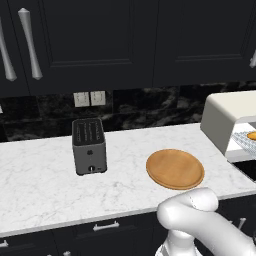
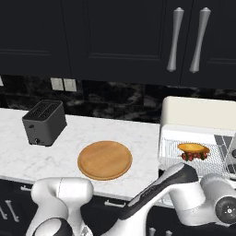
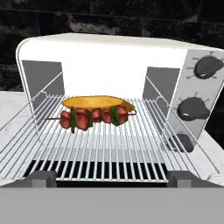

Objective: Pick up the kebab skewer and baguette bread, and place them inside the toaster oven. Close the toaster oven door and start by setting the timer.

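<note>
The cream-white toaster oven (image 3: 109, 57) stands open in front of my hand, its wire rack (image 3: 100, 148) pulled forward. On the rack lies the golden baguette bread (image 3: 98, 102), and just in front of it, touching it, the kebab skewer (image 3: 92, 117) with red chunks. My gripper (image 3: 113, 178) is open, its two dark fingertips (image 3: 41, 177) low before the rack's front edge, nothing between them. From the right base view the oven (image 2: 198, 115) holds the baguette (image 2: 192, 147) and skewer (image 2: 194, 156). The toaster oven door (image 1: 246, 168) is folded down below the opening.
Three grey knobs (image 3: 193, 109) run down the oven's right panel. A round wooden plate (image 2: 104, 160) lies on the marble counter (image 1: 45, 180) left of the oven, and a dark grey slot toaster (image 1: 89, 146) stands further left. Dark cabinets hang above.
</note>
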{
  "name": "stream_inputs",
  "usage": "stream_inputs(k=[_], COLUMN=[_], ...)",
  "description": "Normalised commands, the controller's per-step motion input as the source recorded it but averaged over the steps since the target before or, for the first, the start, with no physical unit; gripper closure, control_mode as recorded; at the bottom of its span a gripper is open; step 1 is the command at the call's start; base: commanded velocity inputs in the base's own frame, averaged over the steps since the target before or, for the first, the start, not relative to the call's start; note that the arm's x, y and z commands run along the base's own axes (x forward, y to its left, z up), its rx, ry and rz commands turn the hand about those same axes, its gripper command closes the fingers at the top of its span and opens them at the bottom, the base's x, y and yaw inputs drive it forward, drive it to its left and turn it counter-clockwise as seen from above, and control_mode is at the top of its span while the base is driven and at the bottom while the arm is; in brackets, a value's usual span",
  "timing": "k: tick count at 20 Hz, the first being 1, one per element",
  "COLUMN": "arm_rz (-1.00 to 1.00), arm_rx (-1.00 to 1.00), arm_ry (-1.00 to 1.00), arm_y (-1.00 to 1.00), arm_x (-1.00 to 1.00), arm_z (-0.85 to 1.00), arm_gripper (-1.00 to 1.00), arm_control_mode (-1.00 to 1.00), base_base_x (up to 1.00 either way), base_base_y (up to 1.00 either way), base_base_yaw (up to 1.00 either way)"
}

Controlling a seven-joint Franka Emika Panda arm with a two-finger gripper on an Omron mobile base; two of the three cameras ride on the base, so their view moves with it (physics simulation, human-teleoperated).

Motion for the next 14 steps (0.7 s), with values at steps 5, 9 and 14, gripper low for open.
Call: stream_inputs(k=[5,9,14], arm_rz=[0.21,0.2,0.08], arm_rx=[0.07,0.03,0.0], arm_ry=[-0.05,-0.01,0.0], arm_y=[-0.28,-0.24,-0.01], arm_x=[0.01,0.0,0.03], arm_z=[0.0,0.0,0.0], arm_gripper=[-1.0,-1.0,-1.0], arm_control_mode=[-1.0,-1.0,-1.0], base_base_x=[0.0,0.0,0.0], base_base_y=[0.0,0.0,0.0], base_base_yaw=[0.0,0.0,0.0])
